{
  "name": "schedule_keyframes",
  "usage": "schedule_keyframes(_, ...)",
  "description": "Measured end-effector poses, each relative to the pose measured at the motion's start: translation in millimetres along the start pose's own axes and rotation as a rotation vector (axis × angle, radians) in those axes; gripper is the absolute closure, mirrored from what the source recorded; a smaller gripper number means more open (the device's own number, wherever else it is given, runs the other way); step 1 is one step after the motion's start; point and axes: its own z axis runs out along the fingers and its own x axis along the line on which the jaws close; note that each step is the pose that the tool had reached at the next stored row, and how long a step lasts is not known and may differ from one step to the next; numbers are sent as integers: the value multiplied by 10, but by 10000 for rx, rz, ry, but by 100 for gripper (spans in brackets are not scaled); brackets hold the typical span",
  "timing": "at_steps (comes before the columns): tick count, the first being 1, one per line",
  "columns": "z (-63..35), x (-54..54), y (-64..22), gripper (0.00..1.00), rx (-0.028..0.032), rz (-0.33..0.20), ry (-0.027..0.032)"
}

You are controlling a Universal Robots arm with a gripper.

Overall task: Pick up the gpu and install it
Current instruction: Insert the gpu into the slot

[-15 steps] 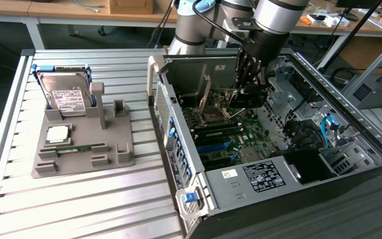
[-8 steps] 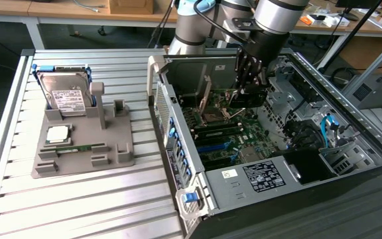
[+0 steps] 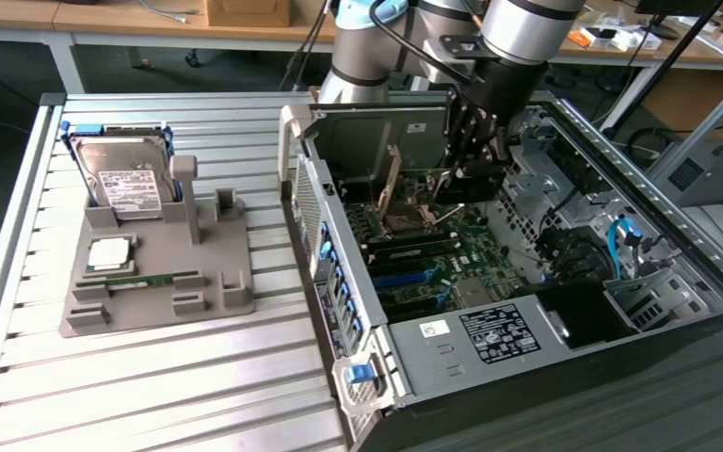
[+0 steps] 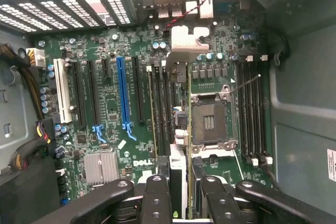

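My gripper point(image 3: 469, 174) reaches down into the open computer case point(image 3: 663, 235), above the motherboard. It is shut on the gpu point(image 3: 443, 186), a thin dark card held on edge. In the wrist view the gpu point(image 4: 179, 129) runs edge-on away from my gripper point(image 4: 181, 200), with its silver bracket point(image 4: 186, 40) at the far end near the case's rear grille. The card hangs over the motherboard point(image 4: 110, 108) between the blue slot point(image 4: 122, 93) and the CPU socket point(image 4: 209, 121). Whether it touches a slot I cannot tell.
A grey fixture point(image 3: 211, 292) on the slatted table at the exterior view's left holds a hard drive point(image 3: 123, 179), a CPU point(image 3: 110, 252) and a green memory stick point(image 3: 136, 280). Case walls, drive cages and cables point(image 3: 619, 245) hem in the gripper.
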Motion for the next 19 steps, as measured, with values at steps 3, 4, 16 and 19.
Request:
schedule_keyframes(3,0,0,0,73,-6,-203,2)
schedule_keyframes(4,0,0,0,73,-7,-275,2)
schedule_keyframes(16,1,6,-1,73,-13,-492,1)
schedule_keyframes(19,-1,23,-2,73,-13,-492,3)
